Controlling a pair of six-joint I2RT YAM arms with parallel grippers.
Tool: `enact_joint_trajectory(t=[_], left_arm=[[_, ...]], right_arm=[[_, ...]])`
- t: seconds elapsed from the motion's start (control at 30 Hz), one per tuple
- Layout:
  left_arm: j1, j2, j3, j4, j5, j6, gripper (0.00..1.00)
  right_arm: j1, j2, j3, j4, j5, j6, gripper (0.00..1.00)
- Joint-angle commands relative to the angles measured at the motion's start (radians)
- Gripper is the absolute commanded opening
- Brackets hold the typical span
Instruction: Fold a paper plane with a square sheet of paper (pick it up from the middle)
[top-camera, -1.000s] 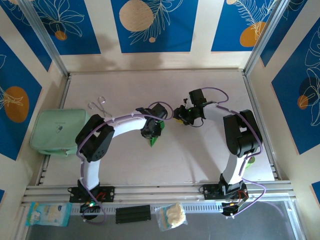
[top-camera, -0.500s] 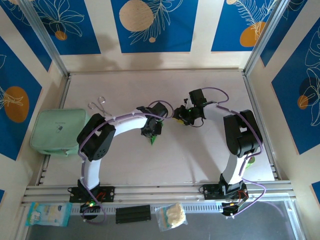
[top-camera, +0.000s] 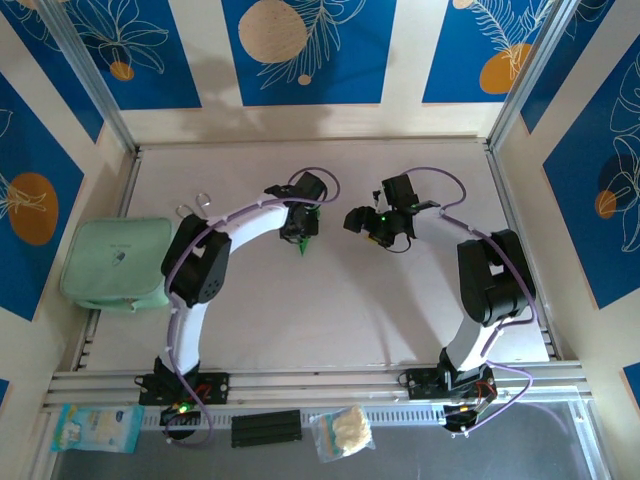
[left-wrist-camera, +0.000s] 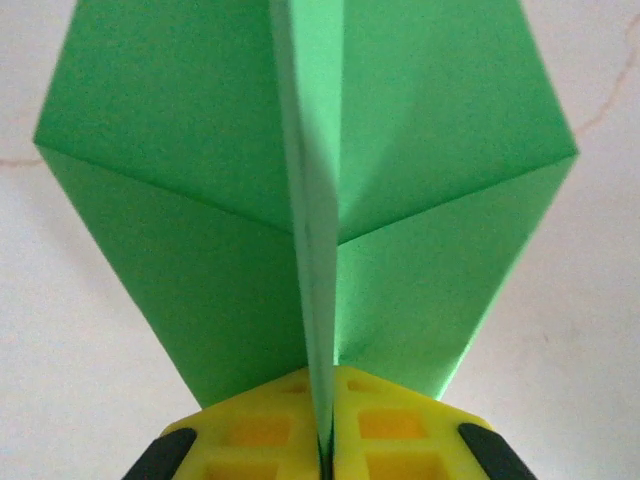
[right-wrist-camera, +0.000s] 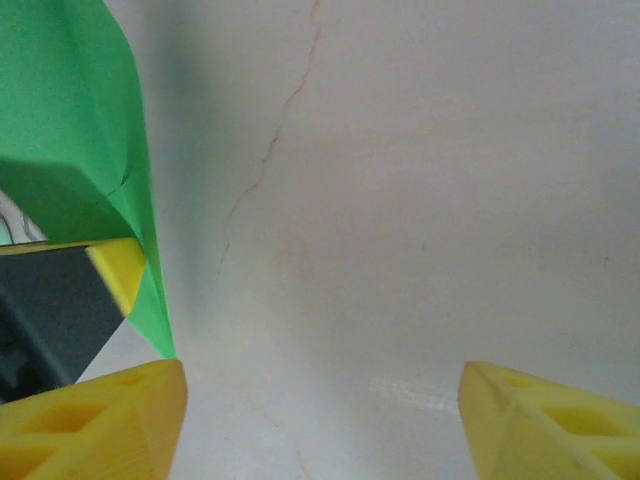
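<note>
The left gripper (left-wrist-camera: 322, 445) holds the paper plane (left-wrist-camera: 200, 200) over the tabletop (left-wrist-camera: 60, 350), jaws pinched shut on its centre ridge; the right gripper (right-wrist-camera: 320, 400), jaws wide and empty, should meet one wing squarely

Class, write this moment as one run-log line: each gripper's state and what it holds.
left gripper: shut on centre ridge of bright green folded paper plane | right gripper: open, holding nothing
</note>
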Motion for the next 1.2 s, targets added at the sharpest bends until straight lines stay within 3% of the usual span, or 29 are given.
enact_joint_trajectory(t=[0.0, 0.2, 0.63, 0.87, 1.17], left_arm=[[0.009, 0.047, 0.057, -0.045, -0.009, 0.025, 0.12], [0.013, 0.094, 0.100, -0.059, 0.000, 0.020, 0.15], [0.011, 0.146, 0.130, -0.085, -0.012, 0.011, 0.25], [-0.002, 0.179, 0.136, -0.120, -0.080, -0.021, 0.35], [-0.021, 0.237, 0.156, -0.169, -0.154, -0.073, 0.39]], right_arm=[[0.012, -0.038, -0.016, -0.022, 0.030, -0.035, 0.79], [0.019, -0.045, -0.016, -0.032, 0.048, -0.040, 0.88], [0.018, -0.030, -0.011, -0.039, 0.028, -0.032, 0.87], [0.019, -0.024, 0.002, -0.050, 0.027, -0.031, 0.87], [0.018, -0.021, 0.006, -0.054, 0.021, -0.025, 0.88]])
